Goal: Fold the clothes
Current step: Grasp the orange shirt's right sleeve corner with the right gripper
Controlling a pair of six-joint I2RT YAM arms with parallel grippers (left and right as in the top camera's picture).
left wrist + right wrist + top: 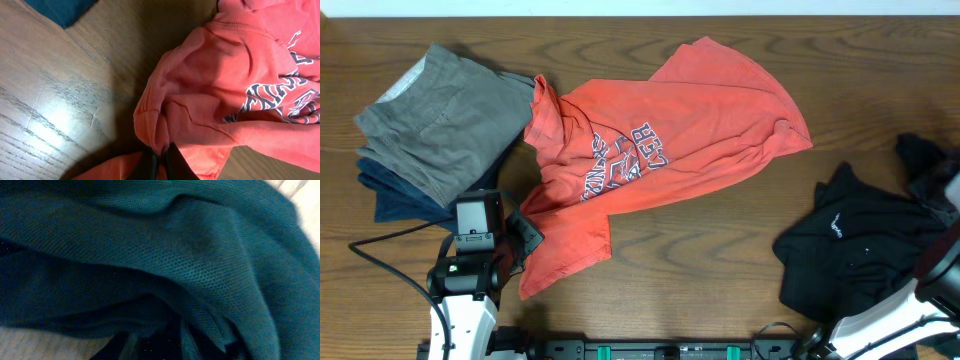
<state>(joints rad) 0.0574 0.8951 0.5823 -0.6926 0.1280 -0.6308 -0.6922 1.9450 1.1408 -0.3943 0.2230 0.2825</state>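
A coral-red T-shirt [670, 130] with navy-and-white lettering lies crumpled across the middle of the table. My left gripper [525, 235] sits at its lower left edge. In the left wrist view the left gripper [162, 152] is shut on a pinched fold of the red T-shirt [215, 85]. A black garment [865, 250] lies bunched at the right, and my right arm [945, 262] is over it at the frame's edge. Dark fabric [150, 255] fills the right wrist view. The right gripper [160, 339] is dim at the bottom, buried in the folds, and its state does not show.
A folded grey garment [445, 115] lies on a navy one [395, 200] at the back left. A navy corner [62, 10] shows in the left wrist view. Bare wooden table [720, 260] lies between the red shirt and the black garment.
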